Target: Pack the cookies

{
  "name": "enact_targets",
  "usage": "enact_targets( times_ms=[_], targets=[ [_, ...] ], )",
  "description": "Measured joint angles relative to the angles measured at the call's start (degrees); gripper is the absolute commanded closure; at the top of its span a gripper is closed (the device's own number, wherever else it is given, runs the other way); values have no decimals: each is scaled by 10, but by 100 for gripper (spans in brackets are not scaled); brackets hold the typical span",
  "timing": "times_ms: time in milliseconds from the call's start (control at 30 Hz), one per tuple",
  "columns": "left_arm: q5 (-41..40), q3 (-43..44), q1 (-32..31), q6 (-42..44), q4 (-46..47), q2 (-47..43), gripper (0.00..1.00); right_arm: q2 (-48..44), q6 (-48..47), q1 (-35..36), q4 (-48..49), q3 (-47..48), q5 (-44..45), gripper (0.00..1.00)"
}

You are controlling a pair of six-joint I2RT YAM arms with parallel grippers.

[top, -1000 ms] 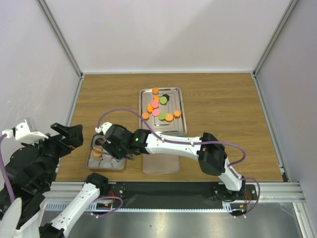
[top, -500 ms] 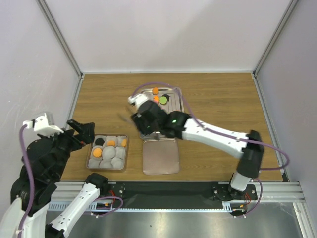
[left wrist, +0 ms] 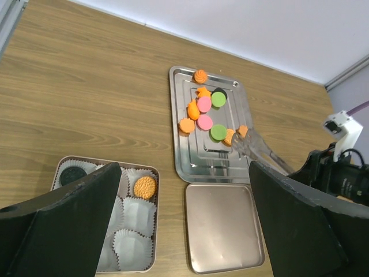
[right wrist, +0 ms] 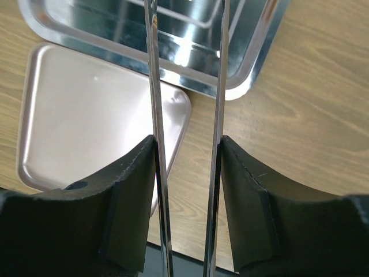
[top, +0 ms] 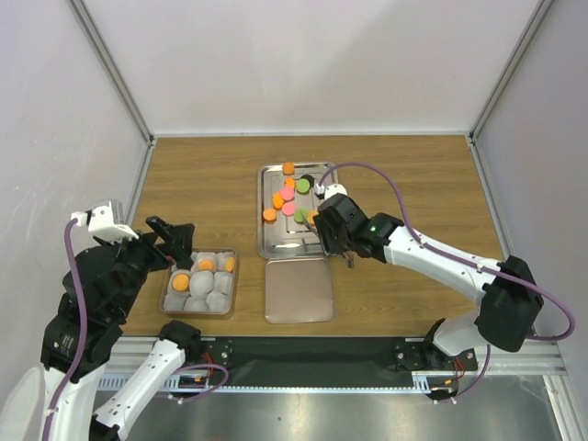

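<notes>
Several cookies [top: 288, 195], orange, pink, green and black, lie on the steel tray [top: 266, 248]. They also show in the left wrist view [left wrist: 204, 120]. The small box [top: 165, 299] of white cups holds three orange cookies [top: 181, 282] and a black one [top: 186, 263]. My right gripper [top: 333, 230] holds metal tongs [right wrist: 155, 115], whose tips [left wrist: 249, 141] sit by an orange cookie at the tray's right side. Nothing shows between the tong arms. My left gripper [top: 170, 243] is open and empty, high above the box.
The box's flat lid [top: 299, 290] lies just in front of the tray, right of the box. It also shows in the right wrist view [right wrist: 86, 127], next to the tray's rim [right wrist: 242, 86]. White walls enclose the wooden table.
My right arm has swung with the tongs from over the box to the tray's right side. More orange cookies now show in the box. My left gripper has shifted a little right.
</notes>
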Motion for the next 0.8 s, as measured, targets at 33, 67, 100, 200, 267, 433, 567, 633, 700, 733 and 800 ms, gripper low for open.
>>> enact_targets(
  times_ms=[33,67,100,200,267,433,567,633,700,733,800],
  targets=[
    [1,0,0,0,2,0,0,0,2,0,0,-6,0,50],
    [1,0,0,0,5,-1,0,0,3,-1,-1,-9,1,50],
    [2,0,0,0,8,-1,0,0,5,-2,-1,-11,1,50],
    [3,0,0,1,9,-4,0,0,7,-6,2,-14,0,50],
    [3,0,0,3,9,-5,0,0,8,-13,3,-16,-1,50],
    [3,0,0,4,9,-6,0,9,8,-27,8,-17,-4,49],
    [4,0,0,4,9,-6,0,16,7,-33,11,-18,-13,49],
    [4,0,0,4,9,-6,0,17,7,-34,13,-19,-17,49],
    [4,0,0,4,9,-6,0,18,7,-34,14,-20,-20,49],
    [5,0,0,4,9,-6,0,19,7,-34,15,-20,-21,49],
    [5,0,0,4,9,-6,0,22,7,-34,17,-20,-24,49]
  ],
)
